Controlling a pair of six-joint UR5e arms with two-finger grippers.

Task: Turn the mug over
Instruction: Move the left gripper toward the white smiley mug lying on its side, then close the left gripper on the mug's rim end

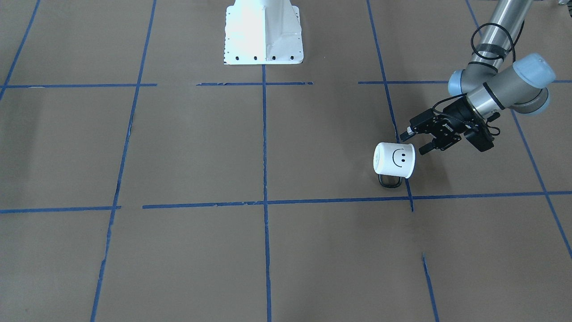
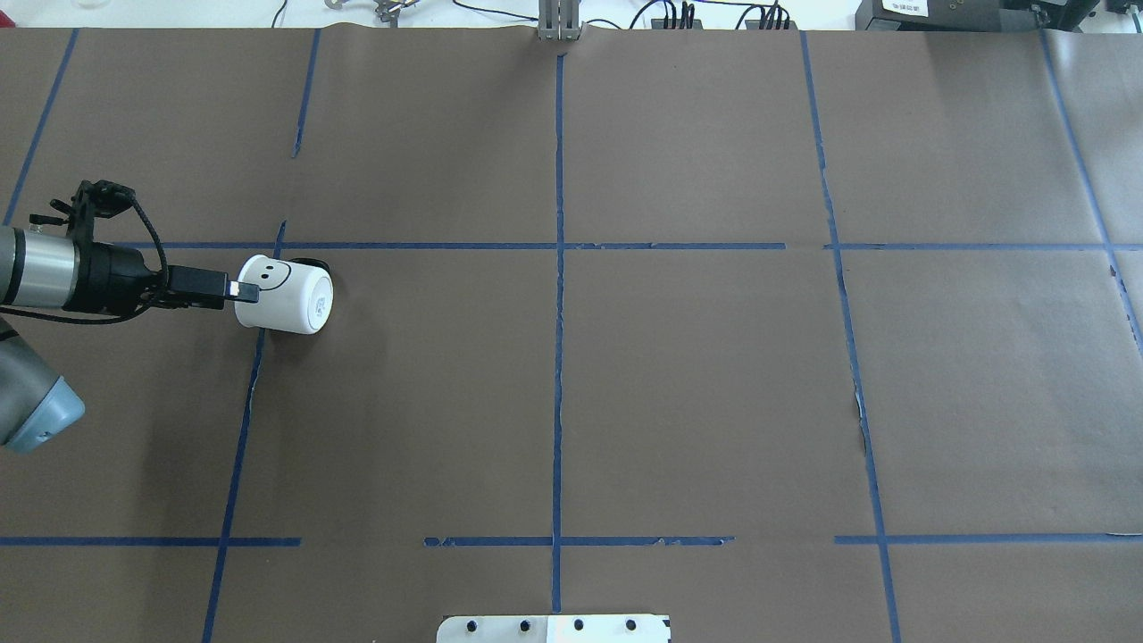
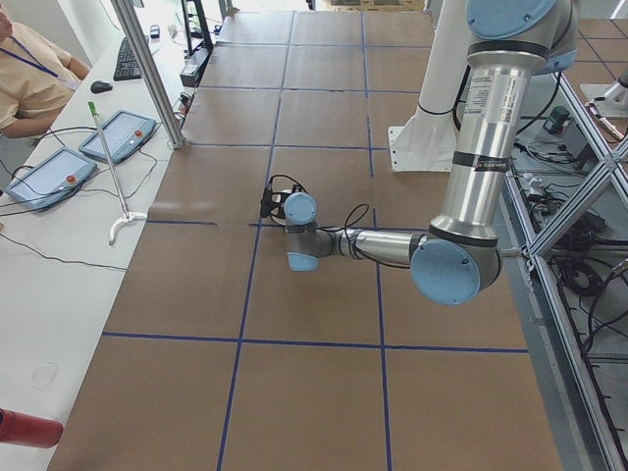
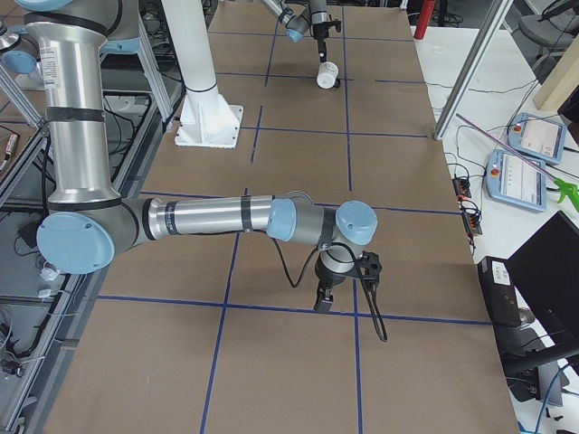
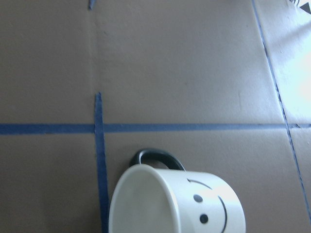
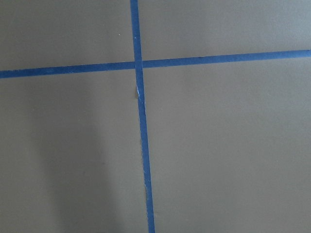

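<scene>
Front view: I'd judge you're at the approach step. The mug point(image 1: 394, 160) lies on its side on the counter point(image 1: 178, 147), smiley point(image 1: 399, 157) up, right at the tips of the left gripper point(image 1: 412, 143). The jaws are apart w/ nothing clamped. Both tips sit just beside the mug's near end; contact can't be told. The handle point(image 1: 389, 181) sticks out sideways, low to the counter, on the side away from the robot. The left arm comes in low, wrist bent so the gripper points down at a slant at the mug.

Overhead: the mug is straight ahead of the gripper, one finger overlapping its near end. The printed end faces away from the gripper.

Left wrist cam: the mug's round near end is just ahead, low in frame, prob. the mouth. No fingers in shot.

Next move, imo: one finger inside the rim, one outside, close on the wall, then roll the wrist to stand it up. Keep off the handle.

Right side view: the right gripper point(image 4: 323, 298) hangs tips-down high over the counter, well apart from the mug. Apart or together, can't tell.

Right wrist cam: only counter and crossing blue tape point(image 6: 141, 121).
</scene>
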